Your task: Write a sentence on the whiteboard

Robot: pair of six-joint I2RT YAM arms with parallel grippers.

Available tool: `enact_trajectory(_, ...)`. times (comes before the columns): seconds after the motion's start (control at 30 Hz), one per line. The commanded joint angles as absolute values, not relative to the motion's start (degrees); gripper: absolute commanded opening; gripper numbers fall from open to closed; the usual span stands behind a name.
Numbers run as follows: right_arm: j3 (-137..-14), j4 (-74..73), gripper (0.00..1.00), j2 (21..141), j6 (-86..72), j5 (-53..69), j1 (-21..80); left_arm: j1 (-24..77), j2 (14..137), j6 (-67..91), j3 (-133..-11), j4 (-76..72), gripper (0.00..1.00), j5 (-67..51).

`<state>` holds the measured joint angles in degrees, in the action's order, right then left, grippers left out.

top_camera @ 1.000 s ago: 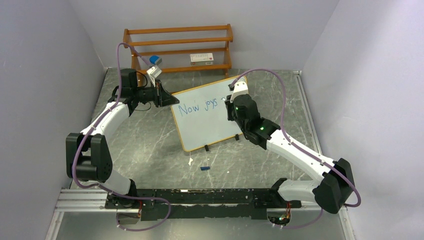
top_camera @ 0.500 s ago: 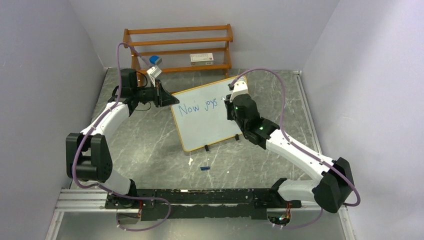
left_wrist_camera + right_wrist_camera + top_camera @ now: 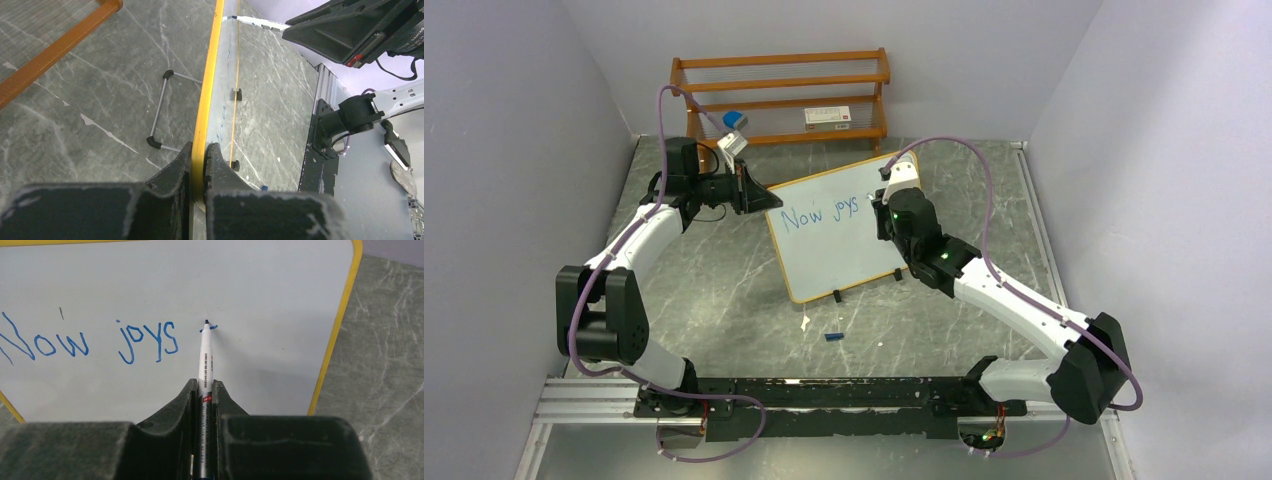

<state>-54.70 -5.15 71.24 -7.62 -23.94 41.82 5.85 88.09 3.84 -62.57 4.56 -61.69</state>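
Observation:
The whiteboard [image 3: 844, 255] stands tilted on the table, its orange frame seen edge-on in the left wrist view as a yellow strip [image 3: 210, 75]. My left gripper [image 3: 767, 197] [image 3: 200, 150] is shut on the board's left edge. The sentence [image 3: 822, 215] reads "Now joys" in blue [image 3: 90, 340]. My right gripper [image 3: 886, 203] [image 3: 205, 385] is shut on a white marker [image 3: 205, 360]. The marker's tip rests on the board [image 3: 280, 290] at a short blue stroke just right of "joys".
A brown wooden shelf rack [image 3: 781, 95] stands at the back with a blue-and-white object [image 3: 733, 120] and a white box [image 3: 829, 115] on it. A small blue cap [image 3: 833, 337] lies on the table in front of the board. A wire stand [image 3: 160, 110] props the board from behind.
The right arm has edged slightly toward the left along the board. The left arm and the whiteboard have not moved.

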Motion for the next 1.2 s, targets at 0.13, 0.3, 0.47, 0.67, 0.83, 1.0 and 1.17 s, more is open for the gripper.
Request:
enact_trajectory(0.13, -55.73, -7.34, 0.0, 72.04, -7.73, -24.1, 41.41, 8.18, 91.54, -5.03, -59.99, 10.7, 0.05, -52.42)
enact_trajectory(0.3, -55.21, -8.96, 0.0, 71.55, -8.49, -23.31, 41.4, 8.18, 91.58, -5.01, -60.03, 10.72, 0.05, -52.41)
enact_trajectory(0.47, -54.63, -10.2, 0.0, 71.15, -8.96, -23.07, 41.41, 8.22, 91.58, -5.05, -60.03, 10.81, 0.05, -52.38)
enact_trajectory(0.67, -54.01, -10.87, 0.0, 70.84, -9.5, -22.71, 41.44, 8.19, 91.67, -5.01, -60.01, 10.78, 0.05, -52.32)
enact_trajectory(0.83, -53.36, -10.63, 0.0, 70.44, -9.43, -23.38, 41.4, 8.21, 91.76, -5.07, -60.06, 10.89, 0.05, -52.24)
enact_trajectory(1.0, -53.35, -11.06, 0.0, 70.11, -9.32, -23.86, 41.43, 8.21, 91.76, -5.09, -60.11, 10.77, 0.05, -52.22)
enact_trajectory(1.17, -53.32, -11.45, 0.0, 69.97, -9.16, -24.51, 41.4, 8.18, 91.76, -5.1, -60.12, 10.9, 0.05, -52.19)
